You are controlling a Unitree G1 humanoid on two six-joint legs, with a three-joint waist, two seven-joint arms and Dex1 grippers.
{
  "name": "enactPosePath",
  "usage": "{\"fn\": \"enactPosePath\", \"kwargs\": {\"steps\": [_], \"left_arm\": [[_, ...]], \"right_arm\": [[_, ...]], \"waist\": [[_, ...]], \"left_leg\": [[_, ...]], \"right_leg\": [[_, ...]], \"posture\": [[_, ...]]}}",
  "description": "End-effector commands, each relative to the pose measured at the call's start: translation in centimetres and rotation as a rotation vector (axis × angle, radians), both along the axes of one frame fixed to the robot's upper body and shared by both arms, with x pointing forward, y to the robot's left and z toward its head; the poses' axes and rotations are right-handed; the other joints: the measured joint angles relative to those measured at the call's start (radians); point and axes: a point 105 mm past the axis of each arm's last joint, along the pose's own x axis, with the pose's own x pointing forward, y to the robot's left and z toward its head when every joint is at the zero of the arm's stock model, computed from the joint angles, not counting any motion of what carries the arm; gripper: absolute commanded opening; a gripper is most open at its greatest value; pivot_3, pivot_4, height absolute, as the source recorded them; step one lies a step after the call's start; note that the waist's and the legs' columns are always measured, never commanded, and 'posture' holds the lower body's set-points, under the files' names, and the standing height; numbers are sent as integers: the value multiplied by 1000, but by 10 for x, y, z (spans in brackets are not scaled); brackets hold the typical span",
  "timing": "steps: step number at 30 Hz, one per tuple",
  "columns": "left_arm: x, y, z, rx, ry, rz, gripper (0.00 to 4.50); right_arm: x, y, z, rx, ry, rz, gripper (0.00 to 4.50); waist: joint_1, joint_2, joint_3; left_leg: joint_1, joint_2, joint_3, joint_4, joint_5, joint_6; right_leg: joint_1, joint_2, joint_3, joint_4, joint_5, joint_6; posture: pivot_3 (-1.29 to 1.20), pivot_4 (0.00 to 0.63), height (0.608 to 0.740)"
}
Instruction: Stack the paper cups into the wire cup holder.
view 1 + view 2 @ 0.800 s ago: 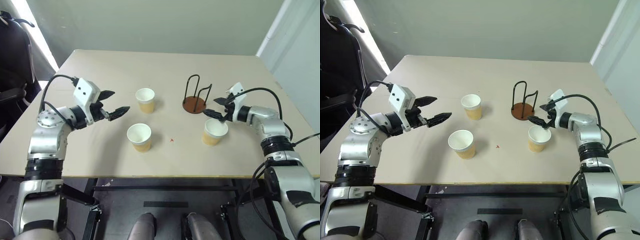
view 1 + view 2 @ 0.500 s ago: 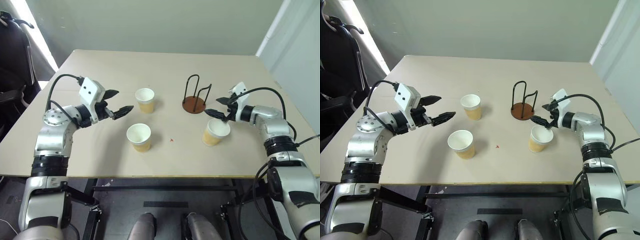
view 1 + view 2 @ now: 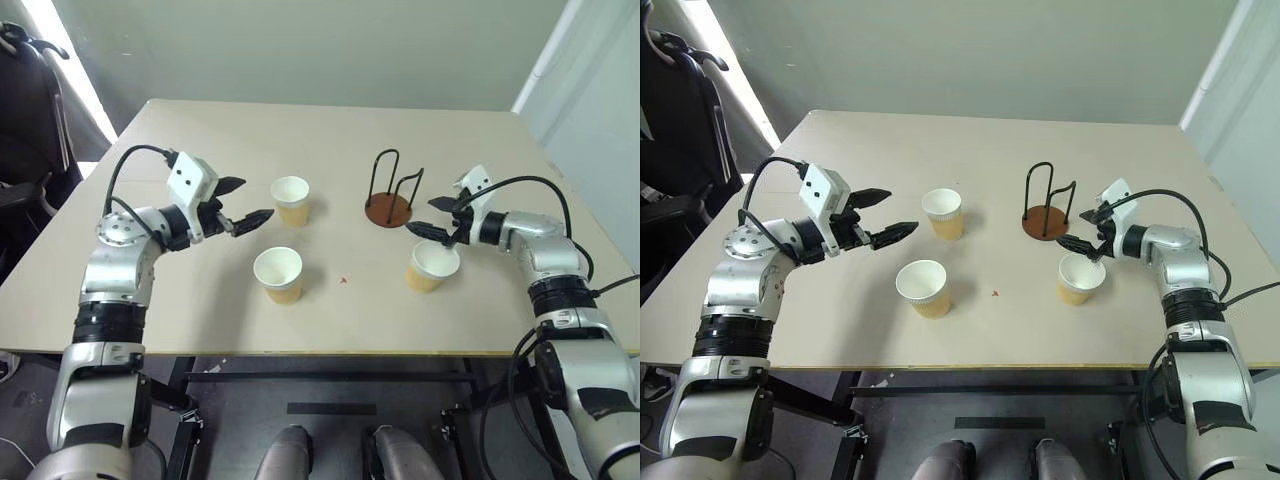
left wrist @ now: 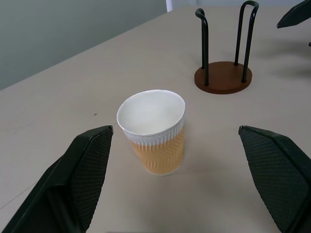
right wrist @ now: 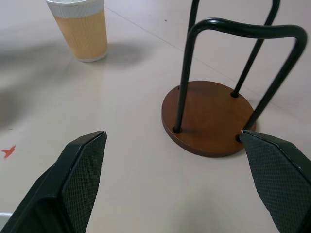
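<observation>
Paper cups [image 3: 290, 200] sitting upright on worktop [image 3: 330, 140], wire cup holder [image 3: 390, 190] standing at 2 o'clock; left gripper [image 3: 243, 200] and right gripper [image 3: 432, 216] both hovering, fingers spread wide, holding nothing.

No readable writing, label, brand or number is showing anywhere: the paper cups [image 3: 290, 200] are carrying only a plain embossed zigzag pattern, and the wire cup holder [image 3: 390, 195] is bare. The one sign is a small red mark [image 3: 343, 280] lying on the counter [image 3: 330, 130], between the two nearer cups; it is looking like a little cross or star, too small to read as a letter or figure
</observation>
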Motion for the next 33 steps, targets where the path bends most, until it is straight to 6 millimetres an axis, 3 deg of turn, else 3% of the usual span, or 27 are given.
{"fn": "enactPosePath", "kwargs": {"steps": [1, 8, 13, 18, 24, 33], "left_arm": [[0, -2, 12, 11, -49, -11, 4452], [0, 1, 12, 15, -53, -3, 4452], [0, 3, 12, 19, -51, 2, 4452], [0, 5, 13, 23, -51, 3, 4452], [-1, -1, 15, 9, -46, -28, 4452], [-9, 0, 25, -7, -30, -100, 4452]], "right_arm": [[5, 2, 9, -8, -36, -15, 4500], [24, -8, 24, 35, -79, -160, 4500], [20, -3, 21, 29, -26, -92, 4500], [14, 3, 33, 78, 32, -17, 4500], [25, 16, 50, 93, 3, -49, 4500], [28, 32, 36, 34, 6, -29, 4500]], "waist": [[1, 0, 0], [1, 0, 0], [0, 0, 0], [0, 0, 0], [-2, 0, 0], [-1, 0, 0]], "left_leg": [[0, 0, 0, 0, 0, 0], [0, 0, 0, 0, 0, 0], [0, 0, 0, 0, 0, 0], [-1, 0, 0, -1, 0, 0], [-1, 0, 0, -1, 0, 0], [-2, 0, 0, -1, 0, 0]], "right_leg": [[0, 0, 0, 0, 0, 0], [-1, 0, 0, 0, 0, 0], [-1, 0, 0, 0, 0, 0], [-1, 0, 0, 0, 0, 0], [-2, 0, 0, 0, 0, 0], [-3, 0, 0, 0, 0, 0]], "posture": [[0, 150, 740], [0, 150, 740], [0, 150, 740], [0, 150, 740], [0, 150, 740], [0, 150, 740]]}}
